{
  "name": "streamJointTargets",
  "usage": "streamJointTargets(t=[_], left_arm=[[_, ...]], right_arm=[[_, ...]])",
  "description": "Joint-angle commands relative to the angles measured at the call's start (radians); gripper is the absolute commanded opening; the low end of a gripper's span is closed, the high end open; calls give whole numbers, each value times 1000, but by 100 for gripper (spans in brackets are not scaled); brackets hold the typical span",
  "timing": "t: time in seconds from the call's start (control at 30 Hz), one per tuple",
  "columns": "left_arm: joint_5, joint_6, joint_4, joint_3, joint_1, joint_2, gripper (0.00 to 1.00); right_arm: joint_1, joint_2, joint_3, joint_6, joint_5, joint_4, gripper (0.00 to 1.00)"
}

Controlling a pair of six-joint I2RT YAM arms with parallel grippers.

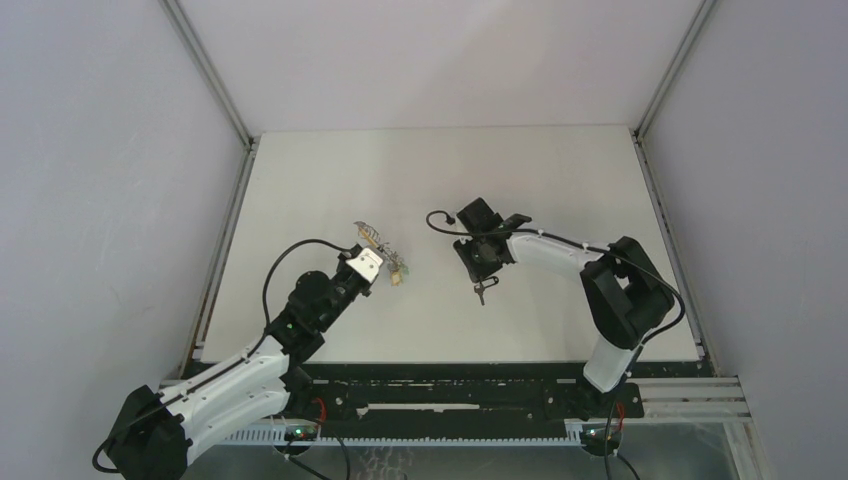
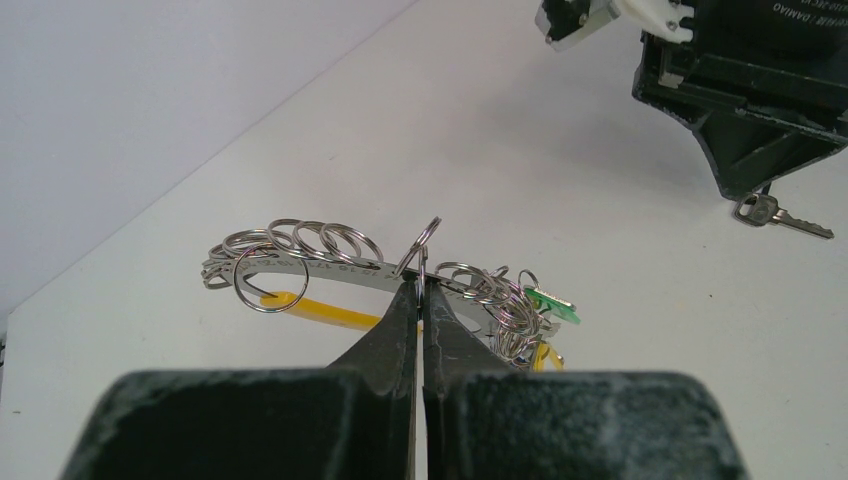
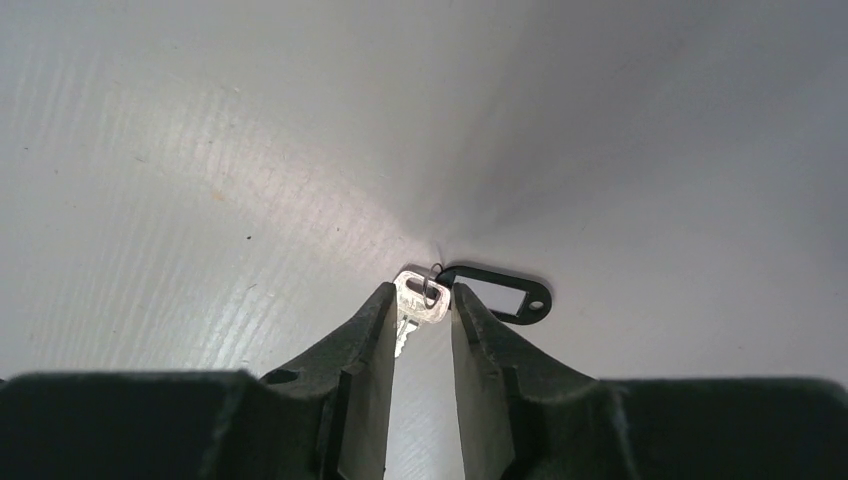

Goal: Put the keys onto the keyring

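Observation:
The keyring is a curved silvery band strung with several small rings, with a yellow strip and a green tag beneath it. My left gripper is shut on the band's middle and holds it well above the table, left of centre. The key is small and silver, joined by a thin ring to a black tag. It lies flat on the table. My right gripper stands open, pointing down, its fingertips on either side of the key's head.
The white table is walled by grey panels at the back and both sides. The right arm's black wrist hangs close to the keyring's right in the left wrist view.

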Motion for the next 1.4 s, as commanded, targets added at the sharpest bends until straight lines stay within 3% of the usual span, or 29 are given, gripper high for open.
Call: streamJointTargets(t=[0.0,0.5,1.13,1.37], left_arm=[[0,-19,87,-5,4,-11,0],[-3,-19,86,-8,4,-18,0],[-1,-19,87,-8,4,-19,0],[2,-19,86,-7,4,-14,0]], right_arm=[[25,31,72,-17,60,-91,26],[51,103,124,-17,107,-140,20],[51,125,124,-23,129,-148,5],[47,134,124,-27,129,-138,7]])
